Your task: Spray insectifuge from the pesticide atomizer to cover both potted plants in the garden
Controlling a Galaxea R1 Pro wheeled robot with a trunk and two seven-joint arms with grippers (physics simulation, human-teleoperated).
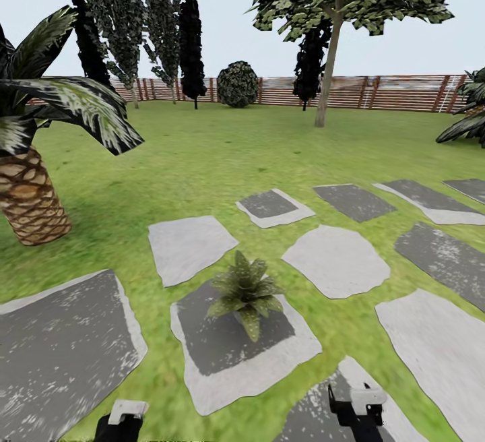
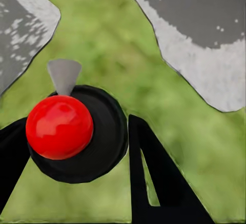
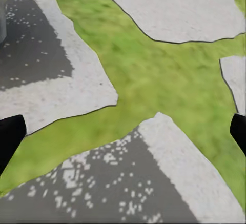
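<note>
A black atomizer (image 2: 77, 137) with a glossy red round cap and grey nozzle is seen gripped in the left claw (image 2: 77, 152) through the left wrist view. The right claw (image 3: 123, 131) is held wide open over grass. A speckled potted plant (image 1: 246, 292) is set mid-slab (image 1: 222, 354) on the lawn (image 1: 202, 159).

The low rosette plant (image 1: 247, 292) has green pointed leaves flecked with pale speckles. Flat stepping slabs (image 1: 337, 260) are pale grey, several with darker charcoal centres dotted white. The lawn (image 1: 202, 159) is mottled green. The scaly palm trunk (image 1: 27, 199) is tan and brown — its fronds dark green edged cream. The slatted wooden fence (image 1: 391, 91) is reddish brown. The black round atomizer (image 2: 87, 142) carries a glossy red cap — and a grey nozzle.
</note>
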